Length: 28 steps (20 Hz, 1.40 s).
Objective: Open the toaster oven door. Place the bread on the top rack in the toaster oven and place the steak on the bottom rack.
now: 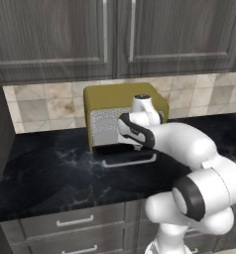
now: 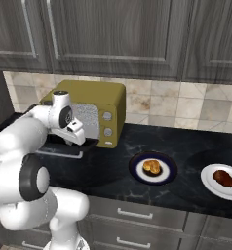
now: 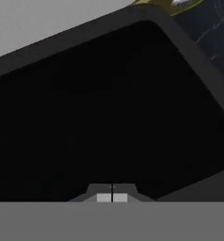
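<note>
In the hand view the gripper [image 3: 112,196] hangs close over the dark glass of the toaster oven door [image 3: 109,108], its fingertips pressed together with nothing between them. The door is folded most of the way down in front of the toaster oven [image 1: 115,99], which stands at the counter's [image 1: 45,168] back edge against the tiled wall. Toward the counter's front edge, the bread [image 2: 151,167] sits on a dark-rimmed plate [image 2: 135,171], and the steak [image 2: 223,178] on a white plate [image 2: 208,181] further right.
</note>
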Tool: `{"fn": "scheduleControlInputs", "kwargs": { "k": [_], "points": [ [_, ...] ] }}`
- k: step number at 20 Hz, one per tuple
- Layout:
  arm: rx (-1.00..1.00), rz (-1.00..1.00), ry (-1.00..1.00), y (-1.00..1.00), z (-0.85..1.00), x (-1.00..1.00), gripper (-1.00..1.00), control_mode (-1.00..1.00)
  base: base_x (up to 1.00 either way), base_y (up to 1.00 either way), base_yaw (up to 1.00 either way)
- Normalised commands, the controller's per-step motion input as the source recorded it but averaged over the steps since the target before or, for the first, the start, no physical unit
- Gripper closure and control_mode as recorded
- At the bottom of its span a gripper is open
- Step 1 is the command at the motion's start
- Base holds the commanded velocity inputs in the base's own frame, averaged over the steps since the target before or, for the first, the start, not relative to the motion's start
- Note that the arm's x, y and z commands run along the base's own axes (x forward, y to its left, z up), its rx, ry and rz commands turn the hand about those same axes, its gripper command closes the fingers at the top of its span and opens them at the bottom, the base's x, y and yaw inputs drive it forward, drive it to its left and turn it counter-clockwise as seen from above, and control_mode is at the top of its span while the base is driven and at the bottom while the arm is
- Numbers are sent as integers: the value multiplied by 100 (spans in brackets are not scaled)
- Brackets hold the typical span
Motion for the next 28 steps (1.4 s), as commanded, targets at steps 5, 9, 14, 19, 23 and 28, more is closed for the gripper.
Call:
{"fn": "scheduleControlInputs", "kwargs": {
  "k": [5, 9, 14, 19, 23, 28],
  "points": [
    [0, 0, 1, 4, -100, -99, 100, -100, 0, 0, 0],
    [-1, 0, -7, 0, -100, -97, 100, -100, 0, 0, 0],
    [-1, 1, -20, -2, -73, -98, 100, -100, 0, 0, 0],
    [3, 2, -26, -25, 38, -97, 100, -100, 0, 0, 0],
    [-2, 0, -7, -23, 64, -58, 100, -100, 0, 0, 0],
    [-11, -12, 8, -23, 24, -16, 100, -100, 0, 0, 0]
  ]
}}
